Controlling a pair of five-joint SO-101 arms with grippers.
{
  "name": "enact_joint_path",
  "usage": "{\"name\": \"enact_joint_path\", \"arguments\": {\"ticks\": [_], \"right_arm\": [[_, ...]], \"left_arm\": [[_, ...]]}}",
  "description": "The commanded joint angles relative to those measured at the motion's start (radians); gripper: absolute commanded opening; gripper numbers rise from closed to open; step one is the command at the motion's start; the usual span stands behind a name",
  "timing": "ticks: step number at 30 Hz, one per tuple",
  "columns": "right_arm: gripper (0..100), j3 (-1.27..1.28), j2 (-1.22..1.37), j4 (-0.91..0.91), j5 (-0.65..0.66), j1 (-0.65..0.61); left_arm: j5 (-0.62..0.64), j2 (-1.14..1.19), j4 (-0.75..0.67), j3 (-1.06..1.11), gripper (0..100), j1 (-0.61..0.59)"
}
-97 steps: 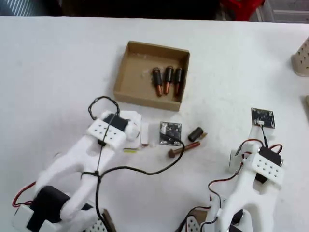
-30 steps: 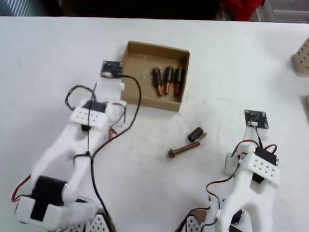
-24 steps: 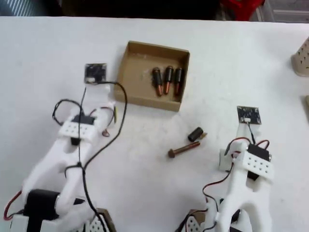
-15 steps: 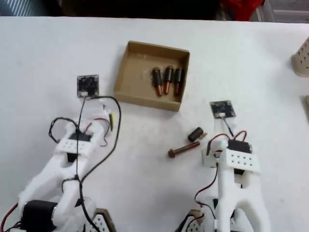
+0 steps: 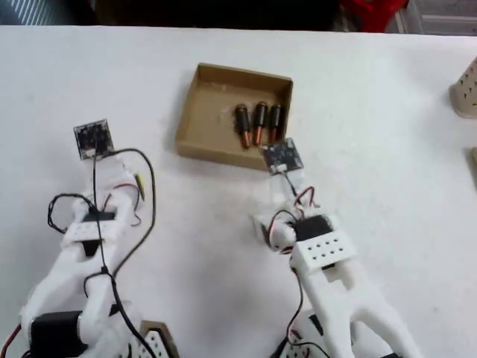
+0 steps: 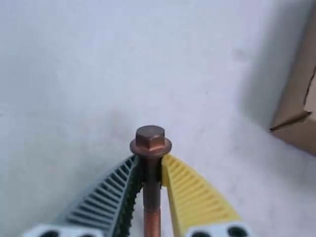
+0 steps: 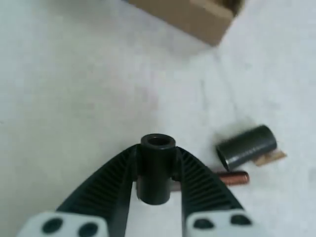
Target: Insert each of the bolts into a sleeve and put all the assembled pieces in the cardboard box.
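Pinching a copper bolt in the left gripper, head just past the fingertips, over the table near the cardboard box. Clamping a black sleeve in the right gripper, near a loose sleeve touching a second bolt. Keeping three assembled pieces side by side in the box.

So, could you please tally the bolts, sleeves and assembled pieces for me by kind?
Assembled pieces, in the cardboard box: 3
Loose bolts: 2, one in left claw, one on table
Loose sleeves: 2, one in right claw, one on table
Total: 7
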Motion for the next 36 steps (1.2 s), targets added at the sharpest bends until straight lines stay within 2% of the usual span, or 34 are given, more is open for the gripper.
{"name": "enact_joint_path", "arguments": {"ticks": [1,12,16,23,31,36], "right_arm": [[1.7,-0.043,-0.03,-0.128,-0.021,-0.068],[1.7,-0.031,-0.028,-0.394,-0.021,-0.127],[1.7,0.054,-0.028,-0.579,-0.021,-0.127],[1.7,0.261,-0.028,-1.033,-0.021,-0.134],[1.7,0.367,-0.027,-1.244,-0.021,-0.257],[1.7,0.434,0.035,-1.399,-0.021,-0.262]], "left_arm": [[0.0,-0.045,-0.1,0.025,2,-0.015],[0.0,-0.045,-0.129,0.037,2,-0.015],[0.0,-0.045,-0.129,0.037,2,-0.015],[0.0,-0.045,-0.129,0.037,2,-0.015],[0.0,-0.045,-0.129,0.037,2,-0.015],[0.0,-0.045,-0.129,0.037,2,-0.015]]}}
